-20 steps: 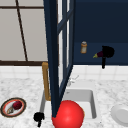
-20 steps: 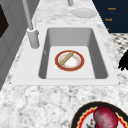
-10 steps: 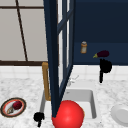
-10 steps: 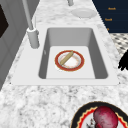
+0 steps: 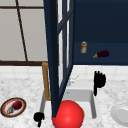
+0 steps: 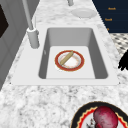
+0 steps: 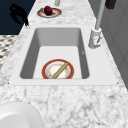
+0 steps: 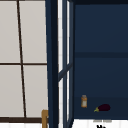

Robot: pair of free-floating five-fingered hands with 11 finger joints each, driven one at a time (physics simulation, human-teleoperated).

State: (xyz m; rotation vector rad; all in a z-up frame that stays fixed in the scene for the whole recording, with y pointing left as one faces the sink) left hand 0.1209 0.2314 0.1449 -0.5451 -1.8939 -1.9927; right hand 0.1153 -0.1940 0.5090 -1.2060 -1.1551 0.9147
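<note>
My right hand (image 5: 99, 79) hangs open, fingers up, above the counter right of the faucet and below the open wall cabinet. On the cabinet's bottom shelf lie a purple eggplant (image 5: 102, 54) (image 8: 103, 108) and a small jar (image 5: 83, 47) (image 8: 84, 101). My left hand (image 5: 38, 117) (image 7: 18, 13) (image 6: 123, 62) floats open at the counter's front edge, left of the sink (image 5: 92, 105). In the sink lies a red-rimmed plate (image 6: 69, 60) (image 7: 58, 70) with a wooden stick across it. A big red ball (image 5: 68, 115) covers the sink's front.
The cabinet's glass door (image 5: 58, 62) stands open toward me over the sink. A plate with red food (image 5: 13, 107) (image 7: 48, 11) sits on the left counter, a white plate (image 5: 120, 114) (image 6: 82, 13) on the right. The faucet (image 6: 31, 25) and a wooden board (image 5: 45, 80) stand behind.
My right hand has come down from the cabinet shelf beside the eggplant to mid-air below the cabinet. The eggplant stays on the shelf. My left hand has not moved.
</note>
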